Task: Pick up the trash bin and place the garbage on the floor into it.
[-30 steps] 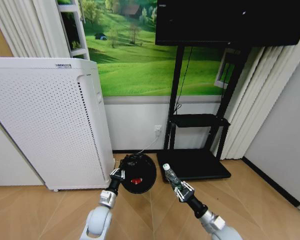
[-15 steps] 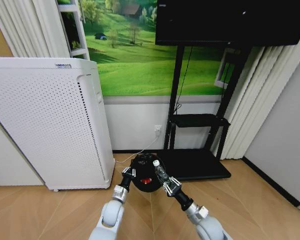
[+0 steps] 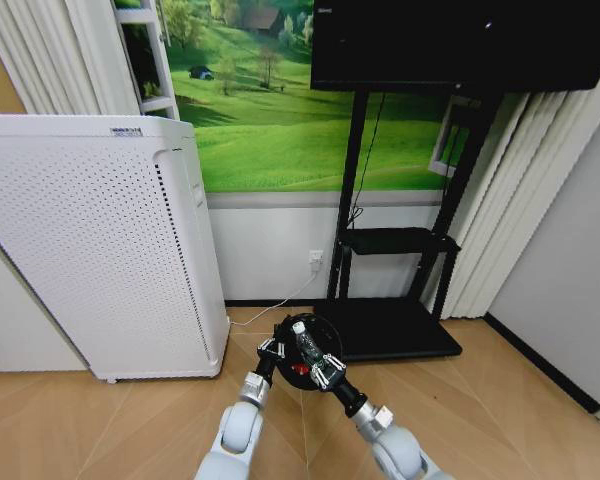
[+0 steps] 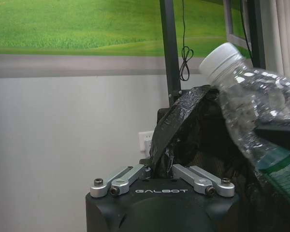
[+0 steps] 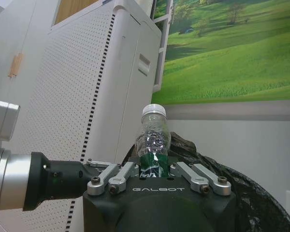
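Observation:
The small black trash bin (image 3: 302,352) with its black liner bag (image 4: 183,121) hangs off the floor, my left gripper (image 3: 271,351) shut on its rim. A red packet (image 3: 298,368) lies inside it. My right gripper (image 3: 321,368) is shut on the clear plastic bottle (image 3: 306,345) with white cap and green label, held right over the bin's mouth. The left wrist view has the bottle (image 4: 253,111) tilted above the liner, close to my left gripper (image 4: 160,170). From the right wrist, the bottle (image 5: 152,141) stands upright between the fingers of my right gripper (image 5: 154,169), the bin rim (image 5: 232,183) just behind.
A tall white perforated appliance (image 3: 90,240) stands close on the left. A black TV stand (image 3: 395,335) with its base plate sits right behind the bin, and a cable (image 3: 290,293) runs to a wall socket. Wooden floor (image 3: 520,390) lies open to the right.
Both arms have swung inward toward the middle. The bin has moved right and the bottle left, so the bottle now sits over the bin's mouth instead of beside it.

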Robot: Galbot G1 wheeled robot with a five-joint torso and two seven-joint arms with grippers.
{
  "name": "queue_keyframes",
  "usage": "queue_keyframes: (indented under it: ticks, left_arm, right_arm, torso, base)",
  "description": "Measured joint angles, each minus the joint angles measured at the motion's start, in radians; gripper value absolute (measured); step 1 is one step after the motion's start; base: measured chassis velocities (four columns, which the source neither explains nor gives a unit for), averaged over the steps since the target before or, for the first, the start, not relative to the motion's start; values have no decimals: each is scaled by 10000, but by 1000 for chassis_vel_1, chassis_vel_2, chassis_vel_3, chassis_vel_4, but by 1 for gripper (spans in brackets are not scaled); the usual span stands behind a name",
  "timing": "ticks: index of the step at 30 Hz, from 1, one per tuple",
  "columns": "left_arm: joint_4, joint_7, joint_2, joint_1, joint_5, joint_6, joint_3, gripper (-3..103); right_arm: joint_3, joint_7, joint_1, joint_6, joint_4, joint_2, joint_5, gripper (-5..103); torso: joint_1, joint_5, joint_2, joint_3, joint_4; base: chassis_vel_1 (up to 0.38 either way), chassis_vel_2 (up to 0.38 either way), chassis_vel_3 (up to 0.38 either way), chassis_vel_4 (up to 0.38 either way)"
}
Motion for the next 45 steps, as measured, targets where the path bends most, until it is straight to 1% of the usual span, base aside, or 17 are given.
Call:
queue_keyframes:
  ticks: [8, 10, 11, 12, 14, 15, 17, 18, 21, 23, 24, 25, 28, 35, 39, 43, 45]
  left_arm:
    - [-127, 7, 64, 118, 3, -11, 3, 7]
    - [-128, 16, 72, 122, 3, -17, -11, 7]
    - [-129, 19, 76, 121, 3, -23, -24, 7]
    - [-129, 19, 76, 121, 3, -23, -24, 7]
    - [-128, 20, 75, 98, 2, -29, -39, 7]
    - [-128, 20, 75, 98, 2, -29, -39, 7]
    - [-132, 28, 62, 89, 1, -30, -41, 7]
    - [-132, 28, 62, 89, 1, -30, -41, 7]
    - [-159, 50, 58, 88, 1, -30, -30, 7]
    - [-164, 50, 58, 90, 1, -30, -29, 7]
    - [-183, 51, 58, 97, 2, -30, -30, 7]
    - [-183, 51, 58, 97, 2, -30, -30, 7]
    - [-414, 63, 106, 175, -79, -28, -99, 7]
    - [-1004, 95, 289, 369, -354, 87, -628, 7]
    - [-1824, 76, 470, 677, -708, 263, -964, 7]
    - [-2129, 73, 562, 820, -780, 295, -1096, 7]
    - [-2567, 61, 688, 1086, -868, 344, -1254, 7]
  right_arm:
    - [-77, 74, 218, -159, -391, 65, -82, 20]
    - [-62, 80, 230, -261, -403, 47, -73, 25]
    - [-38, 73, 245, -296, -424, 28, -66, 37]
    - [-38, 73, 245, -296, -424, 28, -66, 37]
    - [15, 95, 258, -313, -472, 7, -158, 47]
    - [15, 95, 258, -313, -472, 7, -158, 47]
    - [62, 154, 257, -315, -499, 8, -230, 58]
    - [62, 154, 257, -315, -499, 8, -230, 58]
    - [158, 267, 235, -316, -524, -4, -293, 74]
    - [181, 296, 222, -317, -529, -10, -295, 74]
    - [215, 343, 197, -321, -530, -24, -295, 80]
    - [215, 343, 197, -321, -530, -24, -295, 80]
    - [574, 526, -60, -815, -412, -107, -68, 95]
    - [1337, 584, -348, -1187, -1152, -434, 635, 100]
    - [1773, 1522, -370, -1739, -1809, -485, 1286, 100]
    - [1958, 1903, -323, -2049, -2057, -438, 1391, 100]
    - [2174, 2417, -270, -2402, -2326, -378, 1388, 100]
  torso:
    - [0, 0, 0, 0, 0]
    - [0, 0, 0, -1, 0]
    - [0, 0, 0, 0, 0]
    - [0, 0, 0, 0, 0]
    - [0, 0, 0, 0, 0]
    - [0, 0, 0, 0, 0]
    - [0, 0, 0, -1, 0]
    - [0, 0, 0, -1, 0]
    - [-1, 0, 0, -1, -1]
    - [0, 0, 0, -1, 0]
    - [0, 0, 0, -1, 0]
    - [0, 0, 0, -1, 0]
    - [0, 1, 0, -1, -1]
    - [-1, 3, 0, -1, -3]
    - [0, 2, 0, -1, 2]
    - [-1, -2, 0, -1, -2]
    - [-1, 1, 0, -1, -1]
  base:
    - [0, 0, 0, 0]
    - [0, 0, 0, 0]
    - [0, 0, 0, 0]
    - [0, 0, 0, 0]
    - [0, 0, 0, 0]
    - [0, 0, 0, 0]
    - [0, 0, 0, 0]
    - [0, 0, 0, 0]
    - [0, 0, 0, 0]
    - [0, 0, 0, 0]
    - [0, 0, 0, 0]
    - [0, 0, 0, 0]
    - [0, 0, 0, 0]
    - [0, 0, 0, 0]
    - [0, 0, 0, 0]
    - [0, 0, 0, 0]
    - [0, 0, 0, 0]
